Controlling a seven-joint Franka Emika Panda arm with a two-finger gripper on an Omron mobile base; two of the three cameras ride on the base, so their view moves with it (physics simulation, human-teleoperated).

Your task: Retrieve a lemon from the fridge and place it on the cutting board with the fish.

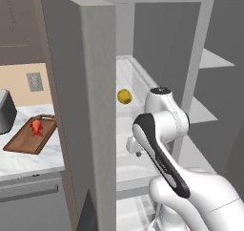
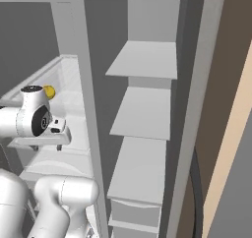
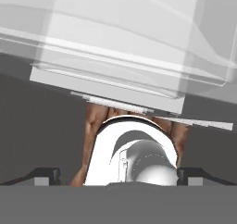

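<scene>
- The white arm's two-finger gripper [image 3: 118, 174] has its fingers spread wide, holding nothing.
- A small round yellow lemon [image 1: 125, 96] sits on a pale shelf inside the open grey fridge [image 1: 86, 106].
- A small red-orange fish [image 1: 36, 126] lies on the brown wooden cutting board [image 1: 26, 141] (on the counter).

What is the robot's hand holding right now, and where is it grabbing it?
Nothing. The gripper is open and empty. The lemon sits on a shelf inside the fridge, not touched by the hand.
</scene>
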